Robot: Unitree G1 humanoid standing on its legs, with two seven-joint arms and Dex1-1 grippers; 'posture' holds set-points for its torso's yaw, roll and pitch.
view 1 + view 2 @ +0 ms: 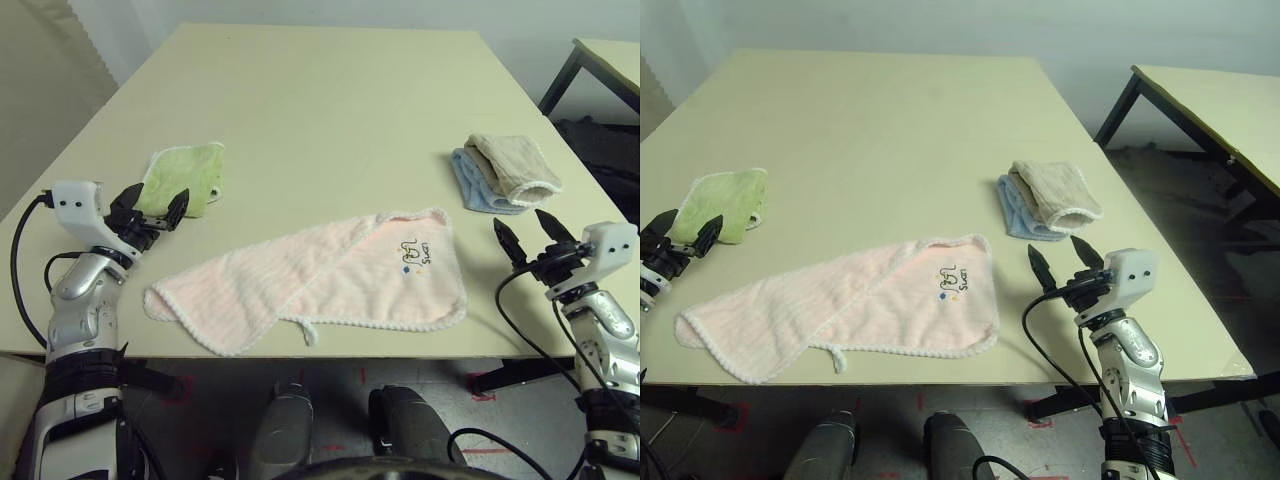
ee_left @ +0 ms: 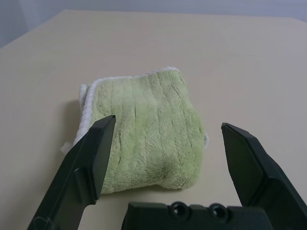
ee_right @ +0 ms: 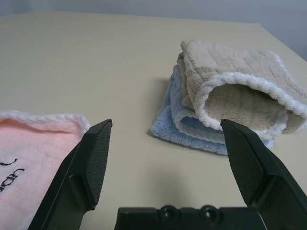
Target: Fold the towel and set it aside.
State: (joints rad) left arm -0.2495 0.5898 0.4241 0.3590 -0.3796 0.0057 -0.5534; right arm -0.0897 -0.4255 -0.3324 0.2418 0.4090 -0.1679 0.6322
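Note:
The pale pink towel (image 1: 320, 282) lies loosely spread along the table's near edge, one flap doubled over, its dark logo with a blue dot (image 1: 413, 253) near the right corner. A corner of it shows in the right wrist view (image 3: 33, 143). My left gripper (image 1: 152, 208) hovers open at the towel's left end, just short of a small green cloth (image 1: 185, 178), holding nothing. At the towel's right, my right gripper (image 1: 532, 233) stands open and empty, pointing toward the stacked cloths.
The folded green cloth (image 2: 144, 129) lies just ahead of the left fingers. A beige cloth (image 3: 240, 91) sits folded on a blue one (image 3: 184, 127) at the right. The table (image 1: 330, 110) stretches bare beyond. A second table (image 1: 1210, 100) stands to the right.

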